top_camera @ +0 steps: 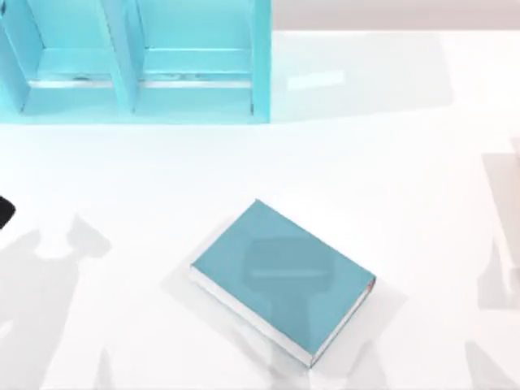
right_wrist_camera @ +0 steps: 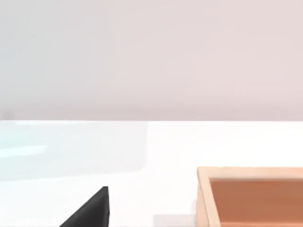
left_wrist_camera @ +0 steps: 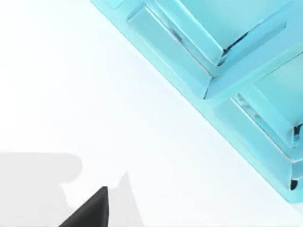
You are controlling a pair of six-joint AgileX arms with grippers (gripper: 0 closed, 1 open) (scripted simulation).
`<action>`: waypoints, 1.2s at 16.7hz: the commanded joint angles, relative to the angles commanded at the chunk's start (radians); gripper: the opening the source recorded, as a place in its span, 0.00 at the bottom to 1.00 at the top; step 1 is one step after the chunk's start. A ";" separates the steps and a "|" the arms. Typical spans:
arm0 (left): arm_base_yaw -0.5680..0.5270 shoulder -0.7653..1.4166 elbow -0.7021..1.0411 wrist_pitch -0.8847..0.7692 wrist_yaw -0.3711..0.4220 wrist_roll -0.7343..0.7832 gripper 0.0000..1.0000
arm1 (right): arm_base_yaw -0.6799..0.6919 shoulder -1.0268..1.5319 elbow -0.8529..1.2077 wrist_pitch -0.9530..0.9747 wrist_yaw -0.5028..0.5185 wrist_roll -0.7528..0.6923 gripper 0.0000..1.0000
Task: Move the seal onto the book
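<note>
The left gripper point(left_wrist_camera: 90, 212) appears in the left wrist view as one black wedge hanging over bare white table point(top_camera: 406, 162). It holds nothing and touches nothing that can be seen, and I cannot tell how wide it stands. In the top view a small black piece point(top_camera: 4, 211) juts in at the table's left edge, probably part of the left arm. The right gripper point(right_wrist_camera: 90, 212) shows in the right wrist view as the same kind of black wedge over the table. It also grips nothing visible, and I cannot tell its width either.

Out from the grippers there is one book point(top_camera: 280, 276), one shelf point(top_camera: 134, 57) and one box point(right_wrist_camera: 203, 198).

The book lies flat with its cover up, in the near half of the table and about midway between left and right. It is well apart from the shelf. Its long axis runs diagonally from far left to near right. White page edges show along the long side facing near left and along the short near-right end. A small red mark point(top_camera: 370, 285) sits at its rightmost corner.

The teal shelf stands at the far left, with two open bays facing the table. In the left wrist view it is near the left gripper.

The box is wooden, open-topped and orange inside, and it rests on the table just beside the right gripper.
</note>
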 joint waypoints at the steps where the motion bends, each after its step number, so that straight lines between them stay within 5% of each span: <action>1: 0.028 -0.043 -0.049 0.030 0.016 0.118 1.00 | 0.000 0.000 0.000 0.000 0.000 0.000 1.00; 9: 0.161 -0.382 -0.359 0.315 0.167 0.769 1.00 | 0.000 0.000 0.000 0.000 0.000 0.000 1.00; 20: 0.163 -0.448 -0.390 0.382 0.205 0.857 1.00 | -0.005 0.010 0.009 -0.008 0.000 0.000 1.00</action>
